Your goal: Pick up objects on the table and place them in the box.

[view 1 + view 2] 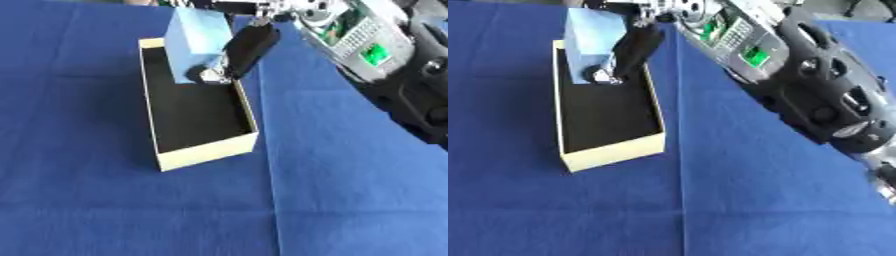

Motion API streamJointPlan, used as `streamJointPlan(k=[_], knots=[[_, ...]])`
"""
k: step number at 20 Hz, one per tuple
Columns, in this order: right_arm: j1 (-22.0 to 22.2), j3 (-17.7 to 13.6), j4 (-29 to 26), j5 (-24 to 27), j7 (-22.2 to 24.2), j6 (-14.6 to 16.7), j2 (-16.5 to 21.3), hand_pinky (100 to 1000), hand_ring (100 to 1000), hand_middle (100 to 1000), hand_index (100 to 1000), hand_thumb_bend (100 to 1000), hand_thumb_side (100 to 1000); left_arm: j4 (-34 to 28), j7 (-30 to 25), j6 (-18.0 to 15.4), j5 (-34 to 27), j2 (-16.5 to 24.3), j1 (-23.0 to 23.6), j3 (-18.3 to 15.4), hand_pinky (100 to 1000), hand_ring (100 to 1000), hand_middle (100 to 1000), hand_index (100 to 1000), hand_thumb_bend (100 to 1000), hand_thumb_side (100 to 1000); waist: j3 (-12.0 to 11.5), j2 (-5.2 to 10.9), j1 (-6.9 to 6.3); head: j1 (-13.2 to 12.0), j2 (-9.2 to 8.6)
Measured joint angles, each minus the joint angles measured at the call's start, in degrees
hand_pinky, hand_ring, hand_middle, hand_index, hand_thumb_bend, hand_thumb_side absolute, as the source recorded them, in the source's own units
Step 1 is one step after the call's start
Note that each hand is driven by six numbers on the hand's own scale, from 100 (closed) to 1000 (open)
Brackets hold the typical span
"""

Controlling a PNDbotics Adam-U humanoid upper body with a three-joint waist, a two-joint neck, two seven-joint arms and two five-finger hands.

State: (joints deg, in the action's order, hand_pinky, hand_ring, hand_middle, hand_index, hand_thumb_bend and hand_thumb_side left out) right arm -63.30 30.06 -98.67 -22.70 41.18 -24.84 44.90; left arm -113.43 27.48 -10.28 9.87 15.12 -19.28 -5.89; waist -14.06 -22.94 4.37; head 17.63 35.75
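Note:
A cream box [206, 152] with a black inside lies lengthwise on the blue cloth, its open top facing up. My right hand [249, 47] reaches in from the upper right. Its black fingers are curled against a light blue block [194, 40]. The block hangs tilted over the far end of the box, with its lower end still in the air. A silver fingertip [215, 75] shows at the block's lower corner, above the box. The block does not touch the box floor. My left hand shows in neither view.
A blue cloth [350, 195] with fold creases covers the whole table. My right forearm [750, 47], with its exposed green boards, crosses the upper right above the cloth. No other loose objects show on the cloth.

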Motion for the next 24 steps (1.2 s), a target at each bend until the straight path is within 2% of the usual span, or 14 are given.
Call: streamJointPlan(k=[6, 9, 11, 13, 15, 20, 24], knots=[[0.0, 1.04, 3.35, -0.99, 1.4, 1.45, -1.37, 630, 692, 489, 538, 100, 325, 0.0, -0.04, 0.02, -0.01, -0.03, 0.0, 0.0, 558, 668, 616, 736, 100, 748, -0.02, 0.0, 0.0, 0.26, 0.23], [0.06, 1.43, 4.63, -1.17, 2.29, 2.32, -1.82, 641, 706, 508, 562, 100, 361, 0.0, -0.07, 0.05, -0.01, -0.04, -0.01, 0.0, 558, 668, 616, 736, 100, 748, -0.02, -0.01, 0.0, 0.27, 0.42], [0.14, 1.63, 5.25, -1.16, 3.04, 2.98, -1.93, 651, 724, 547, 616, 100, 428, 0.0, -0.07, 0.05, -0.01, -0.06, -0.02, 0.0, 558, 668, 616, 736, 100, 748, -0.02, -0.04, 0.0, 0.27, 0.42], [0.16, 1.73, 5.61, -1.09, 3.68, 3.61, -2.18, 666, 737, 587, 660, 100, 447, 0.0, -0.09, 0.07, -0.01, -0.27, -0.04, 0.0, 558, 668, 616, 736, 100, 749, -0.02, -0.06, 0.0, 0.25, 0.42], [0.16, 1.73, 5.8, -1.06, 3.98, 3.95, -2.35, 685, 766, 668, 722, 100, 457, 0.0, -0.11, 0.08, -0.01, -0.48, -0.06, 0.0, 559, 668, 616, 736, 100, 749, -0.02, -0.06, 0.0, 0.25, 0.43], [-0.79, 1.68, 6.66, -1.51, 3.67, 4.39, -3.28, 733, 838, 817, 835, 100, 583, 0.0, -0.14, 0.12, -0.01, -0.49, -0.07, 0.0, 559, 669, 615, 736, 100, 750, 0.02, -0.06, 0.0, 0.24, 0.45], [-1.88, 1.66, 8.35, -4.95, 3.94, 5.44, -4.26, 756, 867, 856, 883, 100, 598, 0.0, -0.19, 0.17, -0.01, -0.5, -0.07, 0.0, 559, 668, 615, 736, 100, 749, 0.02, -0.06, 0.0, 0.24, 0.47]])
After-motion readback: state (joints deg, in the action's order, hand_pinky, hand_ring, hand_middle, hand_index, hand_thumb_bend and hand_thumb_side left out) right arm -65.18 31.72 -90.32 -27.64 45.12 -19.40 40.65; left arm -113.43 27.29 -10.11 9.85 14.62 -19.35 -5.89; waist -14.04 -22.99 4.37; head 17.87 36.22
